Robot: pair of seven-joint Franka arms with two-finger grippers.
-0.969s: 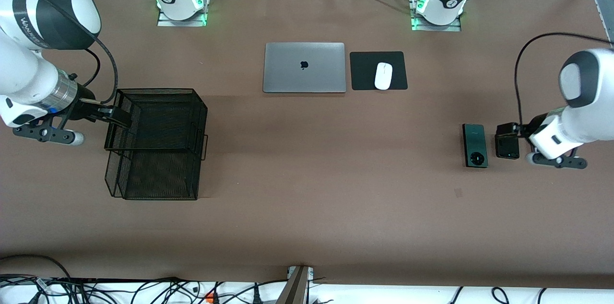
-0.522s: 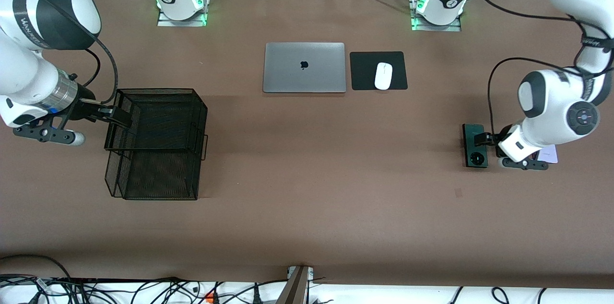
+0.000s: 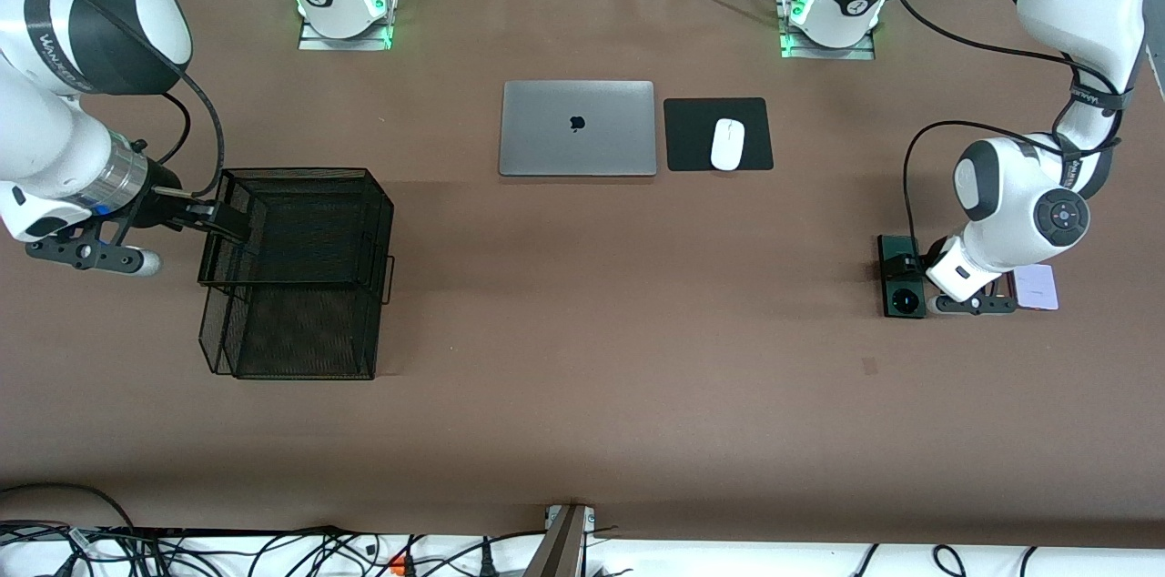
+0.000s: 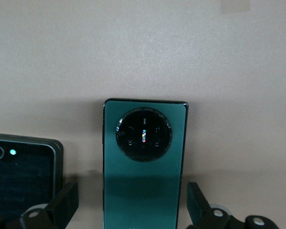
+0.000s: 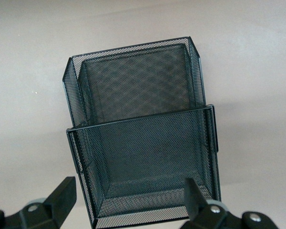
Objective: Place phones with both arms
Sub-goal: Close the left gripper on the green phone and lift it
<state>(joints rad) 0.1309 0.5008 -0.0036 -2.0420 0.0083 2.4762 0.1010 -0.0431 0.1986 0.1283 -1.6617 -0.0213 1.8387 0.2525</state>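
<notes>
The left pincer (image 4: 131,210) is held spread astride the green phone (image 4: 144,162) on the desk (image 3: 592,304), apparently for a grasp; the right pincer (image 5: 128,200), also spread, waits over the mesh basket (image 5: 143,138), the likely destination.

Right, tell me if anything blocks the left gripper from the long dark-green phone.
Nothing visible does. The left gripper is right over the long dark-green phone, its open fingers straddling the phone's sides. The small squarish black phone lies beside it, apart, outside the fingers. The right gripper waits over the black mesh basket.
</notes>
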